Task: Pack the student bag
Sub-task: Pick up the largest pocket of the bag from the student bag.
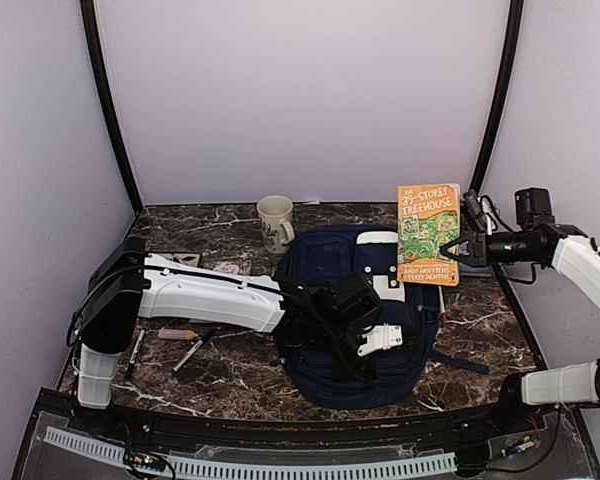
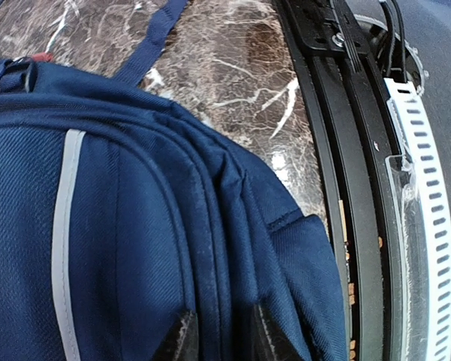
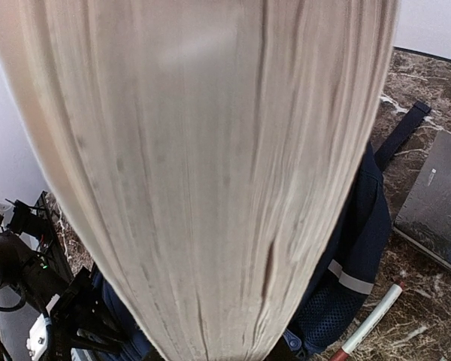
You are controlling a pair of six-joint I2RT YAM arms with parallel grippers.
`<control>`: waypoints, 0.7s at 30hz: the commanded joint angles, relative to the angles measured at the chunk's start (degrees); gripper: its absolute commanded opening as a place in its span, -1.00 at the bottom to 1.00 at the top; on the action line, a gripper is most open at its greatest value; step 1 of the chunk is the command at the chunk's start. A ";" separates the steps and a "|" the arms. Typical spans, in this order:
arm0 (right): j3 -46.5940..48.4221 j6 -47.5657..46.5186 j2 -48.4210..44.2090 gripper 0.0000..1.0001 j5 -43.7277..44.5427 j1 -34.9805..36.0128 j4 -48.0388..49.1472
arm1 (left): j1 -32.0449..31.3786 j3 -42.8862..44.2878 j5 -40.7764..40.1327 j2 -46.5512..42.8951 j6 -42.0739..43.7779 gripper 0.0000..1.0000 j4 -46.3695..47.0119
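Note:
The student bag, navy with white patches, lies flat in the middle of the table. My left gripper rests on its near end. In the left wrist view its two dark fingertips pinch a raised fold of the bag's blue fabric. My right gripper is shut on the right edge of an orange paperback book and holds it upright above the bag's far right corner. In the right wrist view the book's page edges fill the frame and hide the fingers.
A cream mug stands behind the bag. Pens and a marker lie on the marble left of the bag, under my left arm. A dark flat slab and a red-white pen lie beside the bag. The table's black rail runs along the near edge.

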 commanded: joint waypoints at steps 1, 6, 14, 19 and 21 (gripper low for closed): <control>0.66 -0.06 -1.19 -1.00 -2.50 -0.40 4.37 | -0.65 2.14 3.21 1.20 0.49 -0.58 -3.32; 0.48 -0.12 -1.34 -1.00 -2.39 -0.34 4.37 | -0.74 3.19 1.27 2.86 0.81 -0.55 -4.83; 0.73 -0.06 -1.21 -1.00 -2.43 -0.37 4.26 | -1.29 3.33 -7.25 4.47 1.87 -0.34 -4.94; 2.89 -0.53 0.07 -1.00 -2.78 -0.39 2.30 | -1.31 5.18 -10.55 4.88 2.65 -0.71 -3.87; 7.56 -2.33 2.07 -1.00 -4.40 -1.16 -2.22 | -1.32 6.44 -11.75 4.94 3.06 -0.83 -3.08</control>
